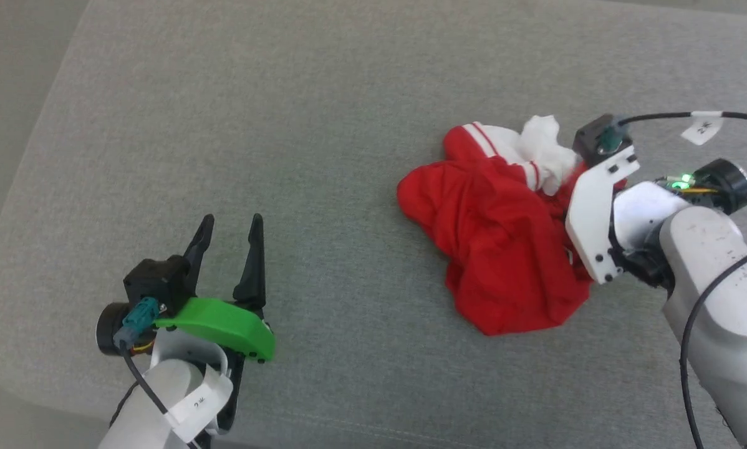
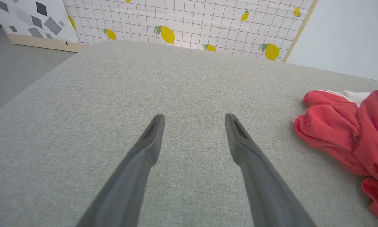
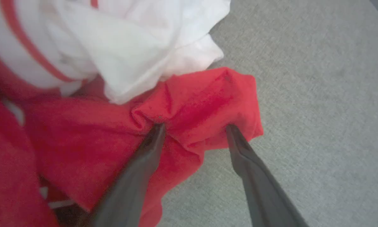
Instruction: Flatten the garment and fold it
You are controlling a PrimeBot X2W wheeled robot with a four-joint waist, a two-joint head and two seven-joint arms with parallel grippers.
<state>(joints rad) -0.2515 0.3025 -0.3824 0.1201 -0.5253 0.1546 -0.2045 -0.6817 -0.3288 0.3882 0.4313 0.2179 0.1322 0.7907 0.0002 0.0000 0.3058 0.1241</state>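
Observation:
The garment (image 1: 498, 237), a red T-shirt with white sleeves and striped trim, lies crumpled in a heap right of centre on the grey cushioned surface (image 1: 298, 125). My right gripper (image 3: 195, 127) is open, its two fingertips just above a red fold of the garment (image 3: 204, 101) at the heap's right edge; in the head view the wrist bracket (image 1: 592, 212) hides the fingers. My left gripper (image 1: 230, 231) stands open over bare cushion at the lower left, well apart from the garment (image 2: 343, 132), nothing between its fingers (image 2: 154, 132).
The cushion's left edge (image 1: 30, 156) and rounded front edge (image 1: 348, 430) drop off to the floor. A lemon-patterned panel (image 2: 189, 22) stands beyond the far edge. A black cable (image 1: 698, 312) loops beside my right forearm.

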